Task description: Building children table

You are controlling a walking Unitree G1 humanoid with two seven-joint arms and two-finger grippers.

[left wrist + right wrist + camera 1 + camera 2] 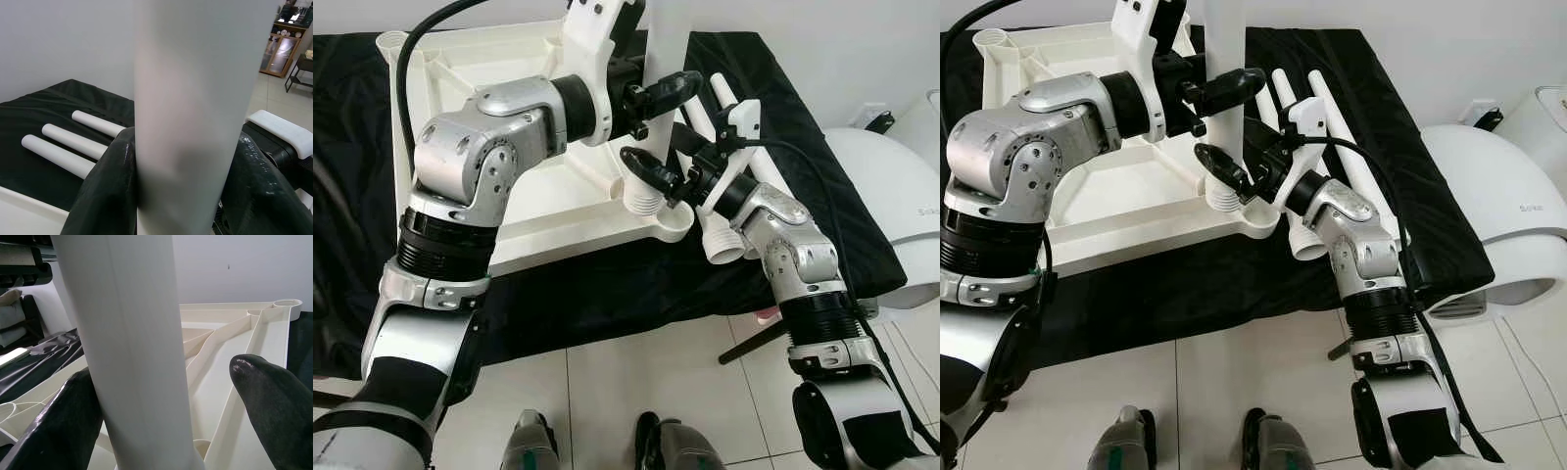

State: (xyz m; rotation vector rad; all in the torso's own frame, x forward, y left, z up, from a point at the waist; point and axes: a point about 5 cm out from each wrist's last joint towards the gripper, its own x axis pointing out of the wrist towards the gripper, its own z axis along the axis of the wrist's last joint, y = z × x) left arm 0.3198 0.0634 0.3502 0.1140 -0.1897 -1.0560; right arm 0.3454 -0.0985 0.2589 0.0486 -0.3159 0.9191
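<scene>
Table top [538, 196], white plastic, lies upside down, ribs up, on a black sheet [607, 284] over a low surface. One white leg [1225, 59] stands upright over the near right corner socket [668, 220], its threaded end clear of the socket mouth; it's not seated. Left gripper [668, 90] reaches in from the left, jaws clamped on the leg higher up. Right gripper [651, 181] comes from the near right, low down by the threaded end; jaws straddle the leg, one finger [58, 431] touching, the other finger [274, 406] standing off, so apart. Three spare legs [68, 142] lie side by side on the sheet, right of the table top. White appliance [1498, 215] on the tiled floor [636, 382], far right.
</scene>
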